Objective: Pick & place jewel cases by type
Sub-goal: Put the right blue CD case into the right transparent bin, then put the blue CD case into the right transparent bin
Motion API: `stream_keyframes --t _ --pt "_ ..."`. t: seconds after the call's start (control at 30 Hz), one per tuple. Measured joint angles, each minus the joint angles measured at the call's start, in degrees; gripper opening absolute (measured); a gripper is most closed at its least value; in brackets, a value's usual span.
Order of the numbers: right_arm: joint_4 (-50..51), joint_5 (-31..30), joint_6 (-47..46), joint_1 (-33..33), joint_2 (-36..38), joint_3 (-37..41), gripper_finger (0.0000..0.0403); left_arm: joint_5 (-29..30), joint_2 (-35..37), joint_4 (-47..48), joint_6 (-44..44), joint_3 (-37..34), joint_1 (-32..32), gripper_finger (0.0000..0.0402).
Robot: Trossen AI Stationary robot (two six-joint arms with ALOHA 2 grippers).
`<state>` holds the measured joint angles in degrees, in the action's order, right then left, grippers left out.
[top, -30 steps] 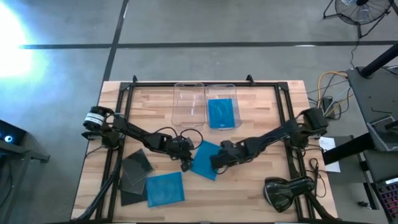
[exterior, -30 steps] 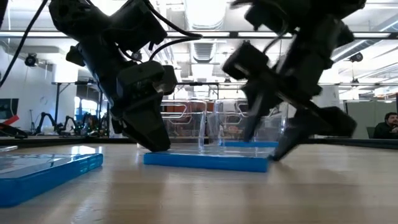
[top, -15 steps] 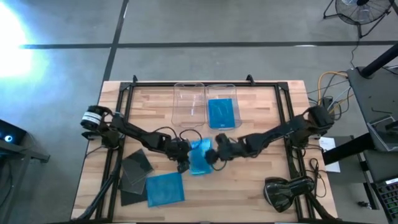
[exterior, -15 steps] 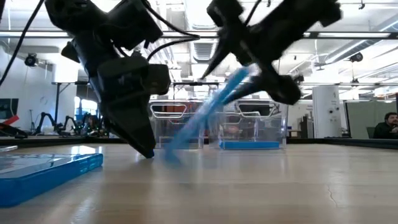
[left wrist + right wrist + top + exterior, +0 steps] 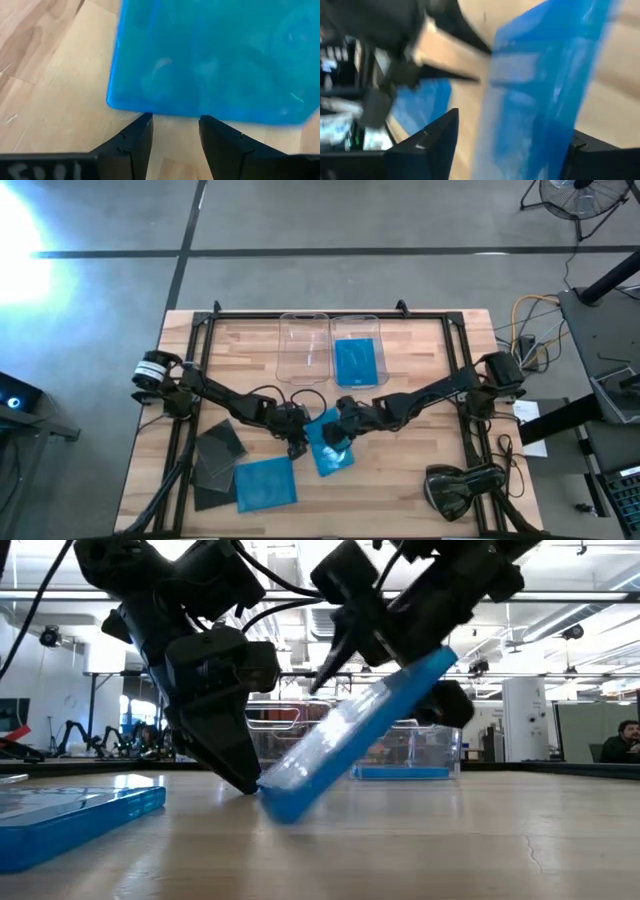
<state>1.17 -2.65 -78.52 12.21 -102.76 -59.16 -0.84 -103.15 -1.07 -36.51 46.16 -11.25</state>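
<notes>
A bright blue jewel case (image 5: 330,445) stands tilted at the table's middle, its upper end in my right gripper (image 5: 345,423) and its lower edge (image 5: 278,802) down by the table. My left gripper (image 5: 297,443) stands right at that lower edge with its fingers a little apart (image 5: 175,120). A second blue case (image 5: 265,483) lies flat near the front edge. A third blue case (image 5: 357,362) lies in the right-hand clear bin. Three dark cases (image 5: 220,448) (image 5: 212,492) lie flat at the front left. My left gripper points down at the tilted case's lower edge (image 5: 165,107), its fingertips (image 5: 142,125) right against it; whether they touch, I cannot tell. My right gripper pinches the case's raised upper end (image 5: 425,670) between its two fingers, coming slanting down from the table's right. The case slopes down from the fingers toward my left gripper.
Two clear bins stand side by side at the table's far middle: the left bin (image 5: 303,348) holds nothing, the right bin (image 5: 378,330) holds the blue case. A black frame (image 5: 200,340) borders the wooden top. People and machines show far behind the table.
The blue case lay flat a second ago. My right gripper has taken hold of its right-hand edge and moved up and toward the table's left, tipping the case up on its left edge, which has stayed down beside my left gripper.
</notes>
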Motion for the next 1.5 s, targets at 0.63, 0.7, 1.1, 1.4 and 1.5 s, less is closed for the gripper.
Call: stream_keyframes --t 0.63,0.7,1.1,1.4,1.5 --pt "34.9 -13.9 15.6 -9.5 30.0 -5.8 0.0026 7.2 30.0 26.0 0.2 -1.0 -0.6 0.0147" --pt "37.4 -12.1 20.1 -17.0 31.6 -6.2 0.0033 7.3 33.2 26.3 -2.3 -1.3 -0.6 0.0147" --pt "29.8 18.9 33.6 -41.3 17.0 -2.1 0.0174 -1.8 33.0 31.6 -11.9 -4.0 -11.4 0.0147" --pt "58.2 2.1 41.1 -29.9 23.7 -10.8 0.0246 6.0 32.6 20.6 -13.5 -8.2 -23.7 0.0147" --pt "56.8 -1.7 38.8 -20.9 25.9 -11.2 0.0251 6.8 30.7 16.2 -7.3 -9.6 -24.4 0.0147"
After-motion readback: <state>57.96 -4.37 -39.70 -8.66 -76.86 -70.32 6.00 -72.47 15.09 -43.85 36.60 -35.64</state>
